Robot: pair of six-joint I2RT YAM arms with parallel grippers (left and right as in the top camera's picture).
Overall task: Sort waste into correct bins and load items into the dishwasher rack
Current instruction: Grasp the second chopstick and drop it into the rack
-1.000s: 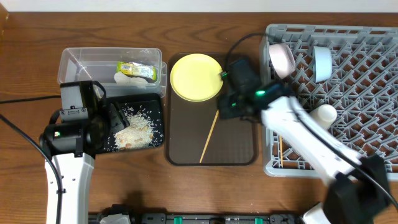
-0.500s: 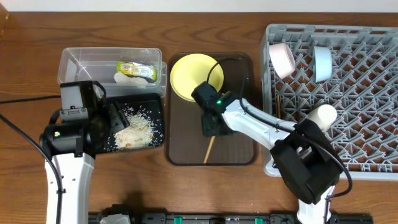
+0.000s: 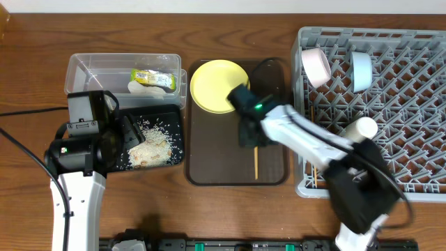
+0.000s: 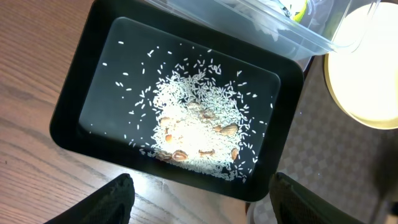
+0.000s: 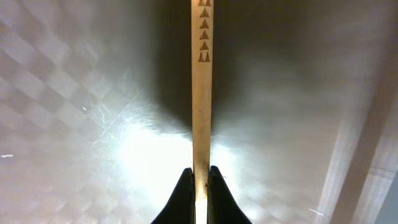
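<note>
My right gripper (image 3: 252, 139) (image 5: 200, 177) is shut on one wooden chopstick (image 3: 256, 164) (image 5: 201, 81) over the brown serving tray (image 3: 209, 160). Another chopstick (image 3: 313, 171) lies in the grey dishwasher rack (image 3: 411, 104), along with the pale pink bowl (image 3: 316, 66), the light-blue bowl (image 3: 360, 70) and the pale cup (image 3: 362, 128). The yellow plate (image 3: 217, 86) (image 4: 367, 68) sits at the tray's far end. My left gripper (image 3: 115, 136) (image 4: 202, 199) is open above the black tray (image 3: 178, 136) (image 4: 87, 93), which holds rice scraps (image 3: 150, 143) (image 4: 199, 124). The clear tub (image 3: 90, 70) holds the yellow-green wrapper (image 3: 153, 78) and a white scrap (image 3: 137, 87).
The rack fills the right side of the table. The brown serving tray (image 5: 74, 93) lies between the bins and the rack. Bare wooden tabletop (image 3: 139, 202) shows in front of the bins and along the far edge.
My right gripper has come down over the serving tray and closed on the chopstick, which has turned from slanted to pointing straight at the front edge. The left arm has not moved.
</note>
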